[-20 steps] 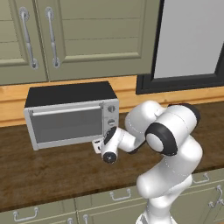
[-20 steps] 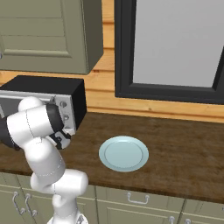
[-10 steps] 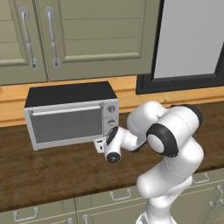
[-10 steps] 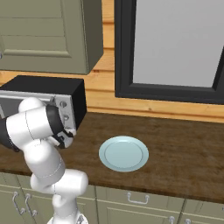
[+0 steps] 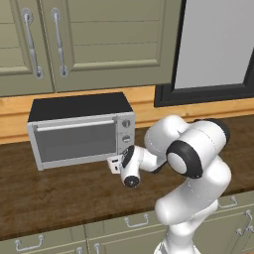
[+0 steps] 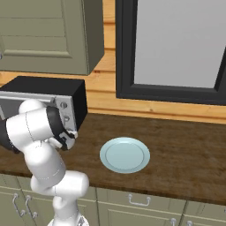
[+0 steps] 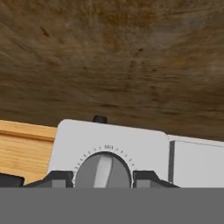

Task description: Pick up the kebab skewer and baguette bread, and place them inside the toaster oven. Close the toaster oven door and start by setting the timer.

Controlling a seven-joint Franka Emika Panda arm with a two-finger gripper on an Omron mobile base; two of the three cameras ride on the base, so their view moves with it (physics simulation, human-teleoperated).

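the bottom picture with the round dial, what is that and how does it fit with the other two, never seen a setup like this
All three pictures show one moment in a simulated kitchen. The machine is a white robot arm standing at a wooden counter. Two cameras sit behind it, one to its left and one to its right, so you see the same scene from two sides.

The picture with the dial comes from a camera on the robot's hand, which is tilted, so the counter appears on top. The dial is the lowest knob of the toaster oven, whose door is closed. The gripper has its two dark fingers closed on either side of that knob.

An empty pale blue plate lies on the counter to the oven's right.
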